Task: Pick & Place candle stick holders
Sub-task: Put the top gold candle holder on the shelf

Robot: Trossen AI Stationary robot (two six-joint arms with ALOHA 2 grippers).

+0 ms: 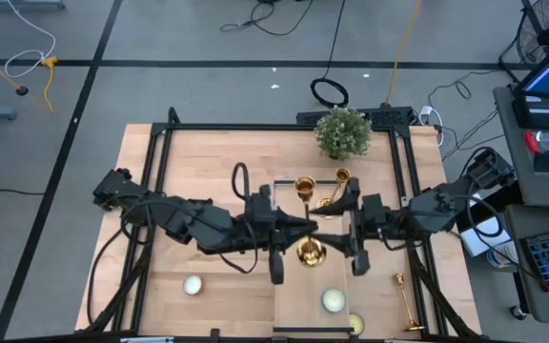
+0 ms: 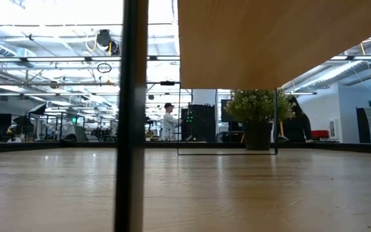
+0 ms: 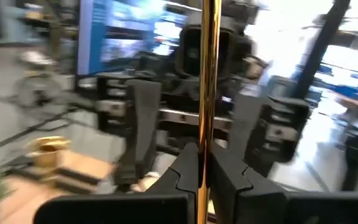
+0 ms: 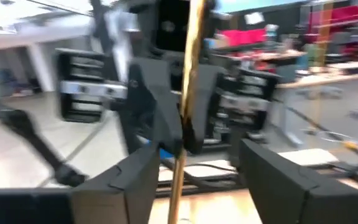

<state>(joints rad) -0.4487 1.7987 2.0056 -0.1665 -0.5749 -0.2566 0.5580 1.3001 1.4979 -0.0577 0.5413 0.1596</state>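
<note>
Two dark robot arms meet at the middle of a pale wooden table (image 1: 160, 191), seen from above. The left hand (image 1: 298, 227) is pinching the thin stem of an upright brass candle stick holder (image 1: 311, 252), whose round flared base shows just below the meeting point; in the left wrist view, the fingers (image 3: 188, 171) are pressed against the shiny gold stem (image 3: 208, 93) from both sides. The right hand (image 1: 336, 232) faces it from the opposite side, its fingers (image 4: 135, 180) spread apart with the same stem (image 4: 188, 81) standing between them, not touched. One more brass holder stands upright just behind the hands on a lighter wooden board (image 1: 294, 305). A third holder (image 1: 406, 303) lies on its side near the table's front right corner. A small potted plant (image 1: 341, 131) stands at the far edge. Round pale candles rest near the front: one (image 1: 193, 284) to the left, one (image 1: 333, 301) on the board, and one (image 1: 355, 325) at the front edge.
</note>
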